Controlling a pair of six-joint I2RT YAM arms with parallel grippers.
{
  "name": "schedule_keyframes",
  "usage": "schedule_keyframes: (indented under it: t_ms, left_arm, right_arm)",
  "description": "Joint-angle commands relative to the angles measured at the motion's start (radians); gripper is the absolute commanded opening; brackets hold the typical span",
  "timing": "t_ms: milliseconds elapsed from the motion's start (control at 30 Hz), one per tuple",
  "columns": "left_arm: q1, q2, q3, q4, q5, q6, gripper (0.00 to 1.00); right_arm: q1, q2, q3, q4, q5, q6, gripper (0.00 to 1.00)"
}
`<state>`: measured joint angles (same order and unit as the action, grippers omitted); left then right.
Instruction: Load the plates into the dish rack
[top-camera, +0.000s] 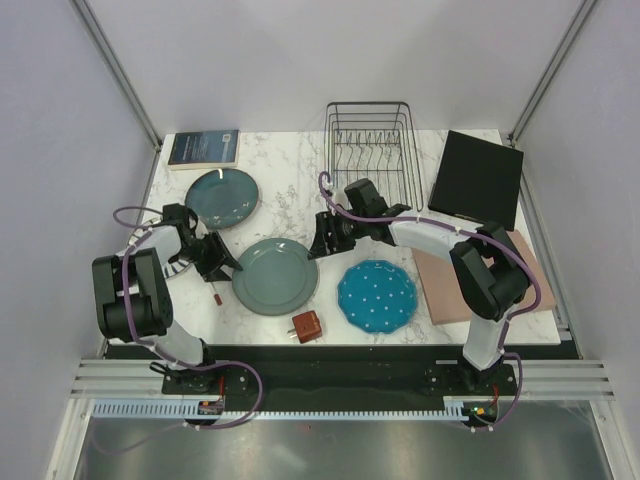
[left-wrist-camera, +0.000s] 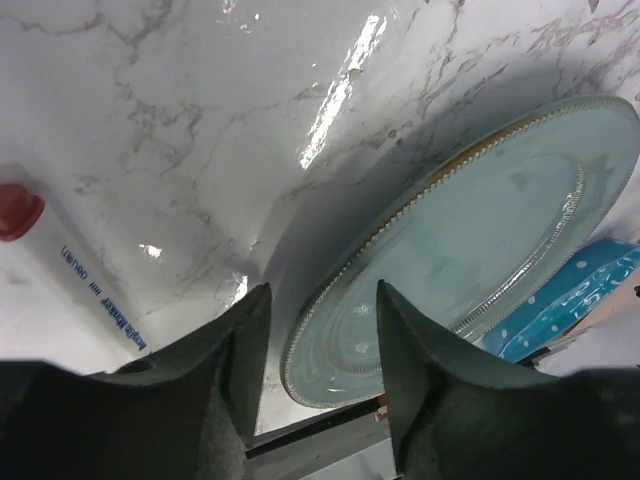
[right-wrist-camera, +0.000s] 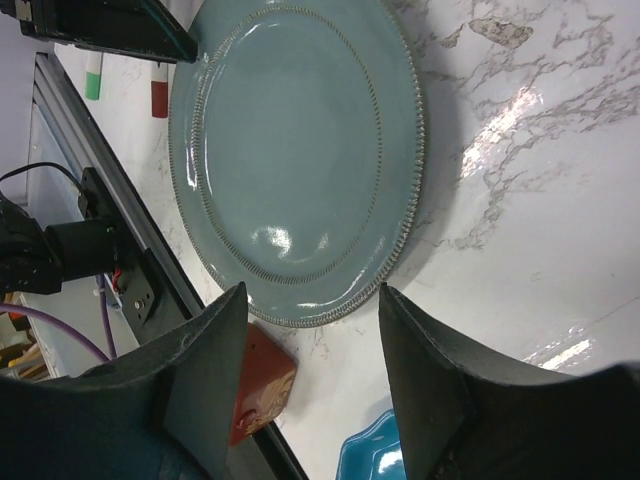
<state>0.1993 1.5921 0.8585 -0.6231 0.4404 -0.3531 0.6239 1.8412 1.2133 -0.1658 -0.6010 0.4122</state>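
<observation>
The grey-green plate (top-camera: 275, 276) lies flat on the desk (top-camera: 290, 195), apart from the dish rack (top-camera: 372, 150). The left end effector (top-camera: 233, 267) and right end effector (top-camera: 316, 249), both partly open, should straddle its rim squarely before closing.

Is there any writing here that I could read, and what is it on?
Nothing reads clearly.
White pen with a red cap: blue print along the barrel, too blurred to read.
Dark blue book, far left in the overhead view: pale cover lettering, too small to read.
</observation>
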Motion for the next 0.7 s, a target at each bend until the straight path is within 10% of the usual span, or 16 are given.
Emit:
schedule_keyframes:
  t_ms: [0, 667]
  left_arm:
    - [0.000, 0.049, 0.040, -0.004, 0.089, 0.019, 0.49]
    - [0.012, 0.172, 0.099, -0.098, 0.465, 0.299, 0.04]
  right_arm:
    - [-0.001, 0.004, 0.019, 0.043, 0.013, -0.001, 0.63]
    - [0.000, -0.056, -0.080, 0.025, 0.040, -0.067, 0.66]
